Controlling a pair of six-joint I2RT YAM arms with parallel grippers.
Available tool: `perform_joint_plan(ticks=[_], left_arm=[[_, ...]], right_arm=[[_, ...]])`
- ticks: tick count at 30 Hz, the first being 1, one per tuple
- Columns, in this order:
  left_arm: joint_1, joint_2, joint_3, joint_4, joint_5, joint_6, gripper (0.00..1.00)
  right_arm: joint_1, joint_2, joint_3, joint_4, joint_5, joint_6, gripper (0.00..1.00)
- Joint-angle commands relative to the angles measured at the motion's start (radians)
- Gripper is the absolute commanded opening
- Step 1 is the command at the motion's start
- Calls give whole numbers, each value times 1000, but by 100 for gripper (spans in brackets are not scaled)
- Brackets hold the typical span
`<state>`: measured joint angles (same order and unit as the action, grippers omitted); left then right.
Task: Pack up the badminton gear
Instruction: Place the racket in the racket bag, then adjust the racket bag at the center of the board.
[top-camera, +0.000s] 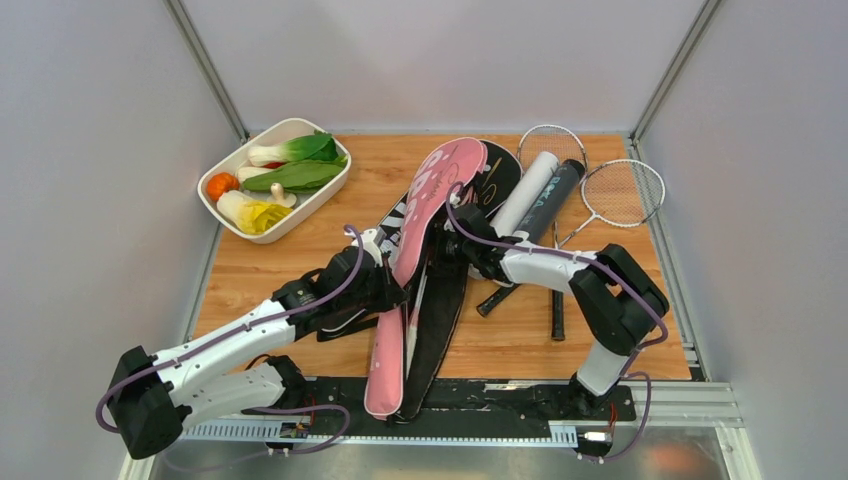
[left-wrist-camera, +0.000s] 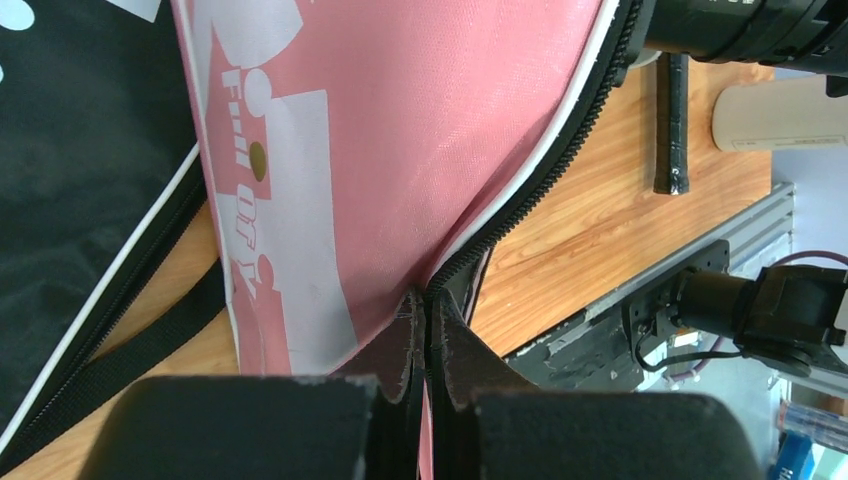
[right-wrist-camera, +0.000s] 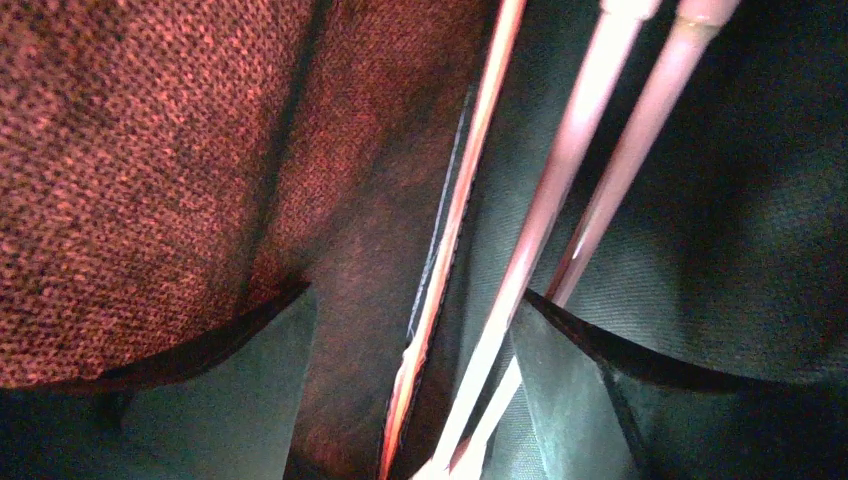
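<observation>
Packing part done, in our judgement. The pink cover (top-camera: 425, 215) lies unzipped across the middle of the surface (top-camera: 260, 260), over the black cover (top-camera: 500, 170). The left hand (left-wrist-camera: 425, 395) is clamped on its zipper edge, holding it up. Inside, two thin shafts (right-wrist-camera: 560, 190) run between the wide-spread fingers of the right hand (right-wrist-camera: 415, 300), ungripped. Two rackets (top-camera: 622, 192), the white tube (top-camera: 527, 190) and the black tube (top-camera: 558, 195) lie unpacked far right. We saw no shuttlecocks.
</observation>
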<state>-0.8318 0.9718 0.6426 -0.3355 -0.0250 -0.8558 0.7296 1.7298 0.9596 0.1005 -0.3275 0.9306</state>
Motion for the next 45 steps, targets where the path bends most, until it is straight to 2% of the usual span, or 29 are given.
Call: perform_joint_plan(ticks=[1, 6, 8, 9, 10, 11, 15, 17, 19, 21, 24, 25, 29, 32, 36, 45], left_arm=[[20, 9, 15, -25, -79, 21, 0], [23, 1, 27, -16, -63, 5, 0], [24, -4, 31, -16, -61, 2, 0], [25, -6, 31, -17, -64, 0, 0], [26, -7, 31, -16, -65, -4, 0], [26, -9, 31, -15, -65, -7, 0], [27, -25, 47, -35, -99, -12, 0], [27, -34, 59, -54, -120, -6, 0], [27, -39, 63, -61, -121, -3, 0], [27, -40, 59, -56, -108, -3, 0], [27, -33, 33, -21, -71, 11, 0], [27, -25, 26, -14, -64, 16, 0], [26, 5, -17, 29, -43, 31, 0], [26, 27, -42, 65, -16, 29, 0], [26, 50, -58, 90, 1, 25, 0], [26, 70, -78, 127, 19, 15, 0]], right_arm=[[9, -117, -22, -78, -81, -122, 80], [10, -181, -41, -151, -97, -133, 71], [9, -205, -47, -157, -117, -140, 59], [8, -214, -45, -166, -125, -146, 47], [8, -222, -42, -179, -129, -155, 41], [8, -226, -40, -193, -134, -160, 41], [12, -277, -47, -225, -140, -165, 46], [13, -325, -55, -253, -123, -164, 60], [12, -389, -72, -273, -87, -155, 65], [9, -457, -92, -280, -7, -124, 68], [1, -523, -121, -279, 168, -103, 82], [-11, -528, -123, -278, 205, -112, 84], [-106, -492, -120, -266, 253, -151, 97], [-162, -451, -121, -219, 247, -179, 99], [-207, -363, -123, -147, 154, -197, 100], [-218, -234, -143, -38, 100, -195, 99]])
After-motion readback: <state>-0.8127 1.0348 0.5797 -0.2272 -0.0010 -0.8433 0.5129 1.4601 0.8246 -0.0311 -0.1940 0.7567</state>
